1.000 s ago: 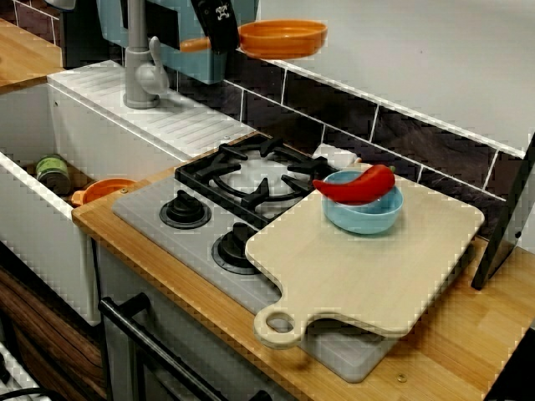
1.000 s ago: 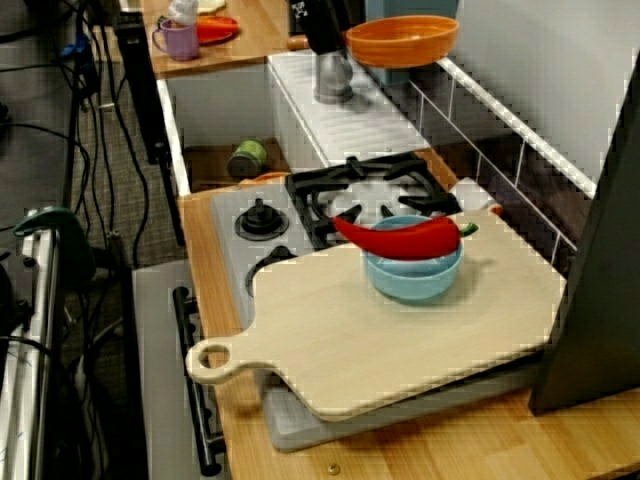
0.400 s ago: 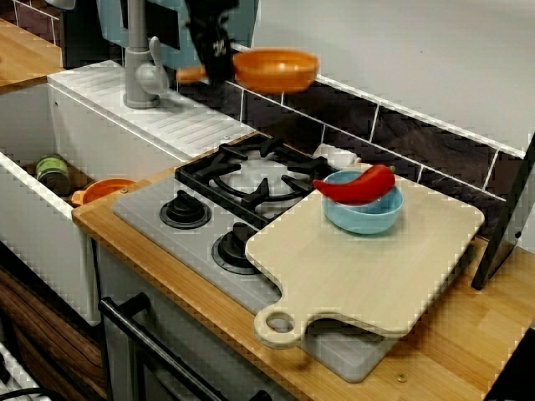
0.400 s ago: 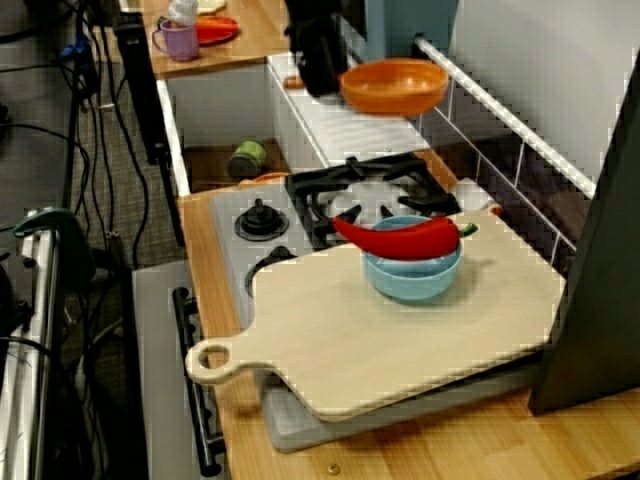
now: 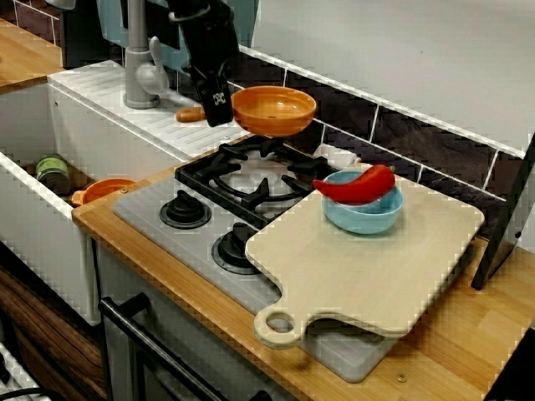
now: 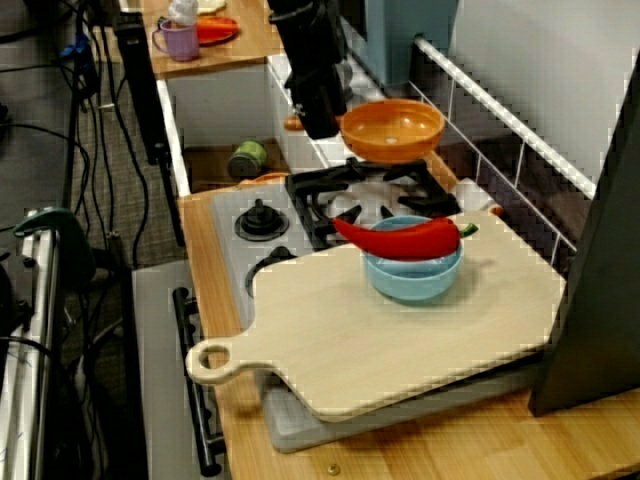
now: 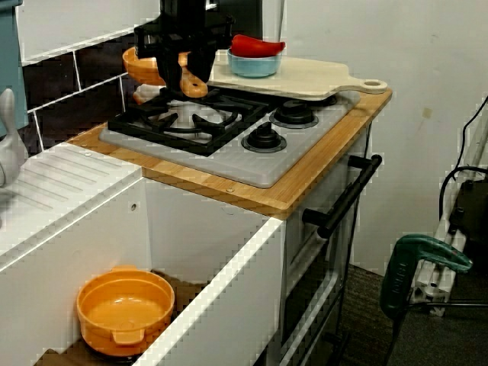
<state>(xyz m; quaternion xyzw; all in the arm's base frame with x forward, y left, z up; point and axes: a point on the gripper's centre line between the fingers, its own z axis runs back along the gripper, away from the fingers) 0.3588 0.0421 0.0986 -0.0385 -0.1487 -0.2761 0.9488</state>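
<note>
Wooden counter [image 5: 451, 351]: grey hob [image 5: 144, 209] on it, cutting board [image 5: 368, 267] atop hob.

orange pan [image 6: 392, 130]: upper centre, aloft above burner grate [image 6: 372, 192]
gripper [image 6: 316, 120]: apparently clamped on its handle
red pepper [image 6: 400, 238]: across blue bowl [image 6: 413, 277], centre

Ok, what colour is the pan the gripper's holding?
Orange; the pan shows best in the high side view.

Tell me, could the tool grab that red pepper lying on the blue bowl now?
Probably not: the tool is shut on the handle of the orange pan, though nothing stands above the red pepper.
</note>
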